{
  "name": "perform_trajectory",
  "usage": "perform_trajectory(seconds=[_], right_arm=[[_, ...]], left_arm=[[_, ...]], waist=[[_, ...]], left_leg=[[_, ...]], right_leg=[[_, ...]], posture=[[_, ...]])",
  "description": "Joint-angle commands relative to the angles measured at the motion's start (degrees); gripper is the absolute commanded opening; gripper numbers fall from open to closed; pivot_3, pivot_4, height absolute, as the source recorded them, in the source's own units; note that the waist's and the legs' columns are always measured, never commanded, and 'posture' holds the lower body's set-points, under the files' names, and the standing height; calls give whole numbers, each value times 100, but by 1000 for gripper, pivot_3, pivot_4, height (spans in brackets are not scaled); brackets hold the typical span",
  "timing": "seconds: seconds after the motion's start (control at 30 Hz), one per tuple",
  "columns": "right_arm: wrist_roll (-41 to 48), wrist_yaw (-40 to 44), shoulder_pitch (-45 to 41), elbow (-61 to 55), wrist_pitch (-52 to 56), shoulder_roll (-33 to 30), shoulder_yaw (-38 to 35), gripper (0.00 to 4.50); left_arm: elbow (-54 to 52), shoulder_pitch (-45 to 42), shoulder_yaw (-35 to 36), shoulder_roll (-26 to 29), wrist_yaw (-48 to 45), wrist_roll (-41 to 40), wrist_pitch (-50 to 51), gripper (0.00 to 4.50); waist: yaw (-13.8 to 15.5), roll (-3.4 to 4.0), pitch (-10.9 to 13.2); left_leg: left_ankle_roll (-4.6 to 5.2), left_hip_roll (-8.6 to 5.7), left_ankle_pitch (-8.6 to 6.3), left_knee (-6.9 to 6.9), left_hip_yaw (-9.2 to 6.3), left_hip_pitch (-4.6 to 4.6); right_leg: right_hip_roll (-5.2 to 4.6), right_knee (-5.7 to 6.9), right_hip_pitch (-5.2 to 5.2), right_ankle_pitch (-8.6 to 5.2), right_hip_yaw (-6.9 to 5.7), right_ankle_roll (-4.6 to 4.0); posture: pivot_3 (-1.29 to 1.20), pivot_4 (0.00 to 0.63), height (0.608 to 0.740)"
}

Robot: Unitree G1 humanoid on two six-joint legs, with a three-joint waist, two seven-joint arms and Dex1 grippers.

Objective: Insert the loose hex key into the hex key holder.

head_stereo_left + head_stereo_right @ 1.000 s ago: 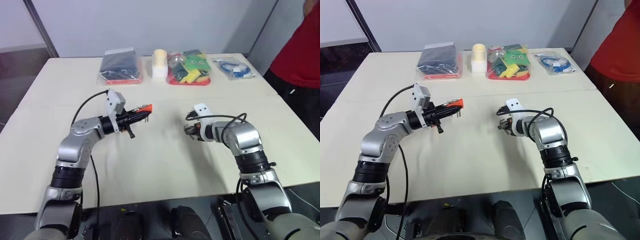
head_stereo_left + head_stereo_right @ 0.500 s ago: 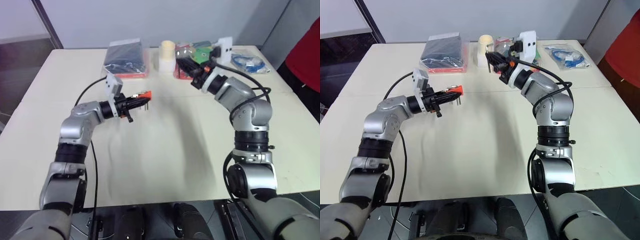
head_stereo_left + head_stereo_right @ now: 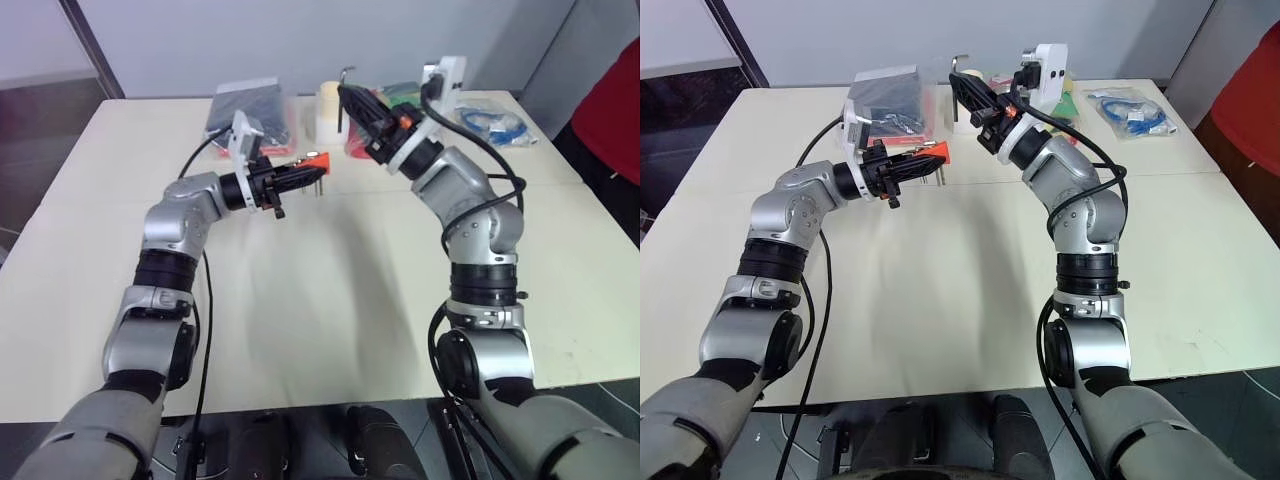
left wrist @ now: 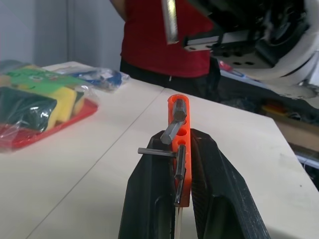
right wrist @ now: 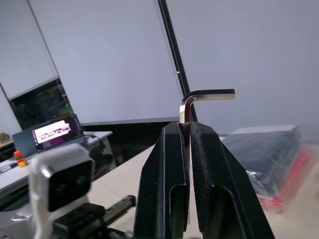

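We have both parts in hand, aloft over table (image 3: 300, 330). Left gripper (image 3: 300, 177) clamped on hex key holder (image 3: 316, 162); right gripper (image 3: 966, 92) pinches loose hex key (image 5: 199, 99) by long leg (bent end up). Not yet inserted: key apart from holder. Left: align, push into free hole.

Head pair looks down over the table (image 3: 300, 330) — wrist cameras sit close behind their fingers.
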Motion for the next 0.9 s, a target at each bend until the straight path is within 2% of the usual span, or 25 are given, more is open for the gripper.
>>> perform_trajectory(seconds=[0.03,0.9], right_arm=[[130,-39,-16,-302,-116,77,67,22],[123,-61,176,-270,-202,110,258,22]], left_arm=[[26,-253,112,-32,-33,31,-201,0],[196,-392,220,-108,-1,57,-390,0]], waist=[[5,0,0],[9,0,0]], left_leg=[[0,-1,0,1,0,0],[-1,-4,1,6,0,0]], right_leg=[[0,0,0,0,0,0],[2,7,1,1,0,1]], posture=[[0,150,740],[0,150,740]])
